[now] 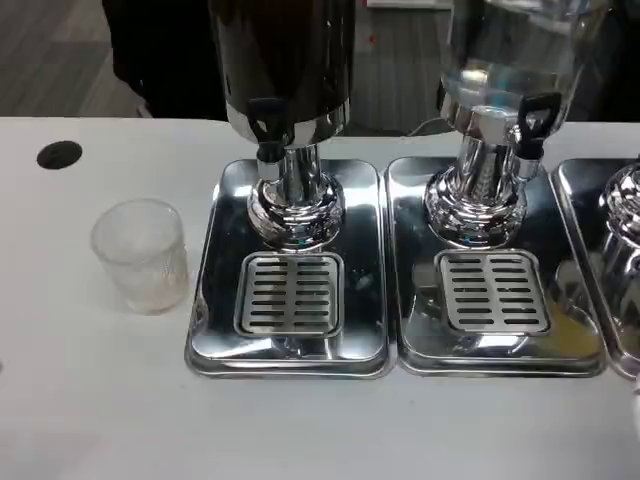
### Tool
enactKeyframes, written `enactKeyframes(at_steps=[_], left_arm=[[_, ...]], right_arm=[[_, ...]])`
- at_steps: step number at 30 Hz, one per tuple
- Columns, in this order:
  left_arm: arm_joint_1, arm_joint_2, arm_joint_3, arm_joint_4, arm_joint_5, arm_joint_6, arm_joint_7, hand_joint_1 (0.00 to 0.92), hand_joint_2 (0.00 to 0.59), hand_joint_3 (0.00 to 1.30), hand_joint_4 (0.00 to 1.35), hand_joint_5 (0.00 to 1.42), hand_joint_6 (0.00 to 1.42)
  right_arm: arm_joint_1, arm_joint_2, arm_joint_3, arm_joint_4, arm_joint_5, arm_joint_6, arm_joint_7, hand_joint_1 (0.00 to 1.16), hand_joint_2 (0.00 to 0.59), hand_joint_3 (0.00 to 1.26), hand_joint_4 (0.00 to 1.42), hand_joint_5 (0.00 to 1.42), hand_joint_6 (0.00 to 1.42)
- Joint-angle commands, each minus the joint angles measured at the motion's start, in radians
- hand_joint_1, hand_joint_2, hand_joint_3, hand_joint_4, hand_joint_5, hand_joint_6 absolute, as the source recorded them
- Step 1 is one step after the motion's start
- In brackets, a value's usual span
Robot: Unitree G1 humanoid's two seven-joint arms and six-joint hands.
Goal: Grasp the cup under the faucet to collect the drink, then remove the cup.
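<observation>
Far left on the white bench (80,400): a small dark round mark (59,154), nothing to do with the job. Next along, a clear cup (141,254), standing upright, mouth up, long axis vertical, just beside the left drip tray (210,330) and not yet on its grate (289,293). Probably parked there for an easy side grasp before sliding under the black faucet (267,125) of the dark dispenser (285,60). Further right, a second dispenser (505,60) holding clear liquid. No fingers visible; open or closed, cannot tell.
</observation>
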Motion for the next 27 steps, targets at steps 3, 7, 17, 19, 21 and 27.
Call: enactKeyframes(at_steps=[3, 7, 17, 19, 21, 27], left_arm=[[-0.073, 0.010, -0.046, 0.047, 0.079, 0.075, 0.071, 0.297, 0.031, 0.00, 0.01, 0.09, 0.14], [-0.119, 0.021, -0.065, 0.057, 0.103, 0.132, 0.082, 0.304, 0.040, 0.00, 0.02, 0.10, 0.15], [-0.211, 0.050, -0.141, 0.058, 0.165, 0.251, 0.089, 0.306, 0.035, 0.00, 0.03, 0.11, 0.16], [-0.232, 0.051, -0.158, 0.061, 0.181, 0.277, 0.094, 0.304, 0.038, 0.00, 0.05, 0.11, 0.16], [-0.255, 0.051, -0.178, 0.068, 0.194, 0.296, 0.100, 0.303, 0.039, 0.00, 0.05, 0.11, 0.16], [-0.327, 0.052, -0.230, 0.106, 0.226, 0.339, 0.106, 0.300, 0.041, 0.00, 0.06, 0.12, 0.17]], right_arm=[[-0.002, 0.006, 0.000, -0.022, 0.016, -0.006, 0.006, 0.33, 0.586, 0.09, 0.06, 0.00, 0.00], [-0.006, 0.007, 0.000, -0.026, 0.020, -0.006, 0.008, 0.33, 0.586, 0.09, 0.06, 0.00, 0.00], [-0.011, 0.014, 0.001, -0.033, 0.030, -0.011, 0.009, 0.33, 0.586, 0.09, 0.06, 0.00, 0.00], [-0.010, 0.015, 0.001, -0.035, 0.031, -0.014, 0.008, 0.33, 0.586, 0.09, 0.06, 0.00, 0.00], [-0.010, 0.015, -0.001, -0.038, 0.033, -0.016, 0.008, 0.33, 0.586, 0.09, 0.06, 0.00, 0.00], [-0.009, 0.016, -0.011, -0.049, 0.042, -0.019, 0.009, 0.33, 0.586, 0.09, 0.06, 0.00, 0.00]])
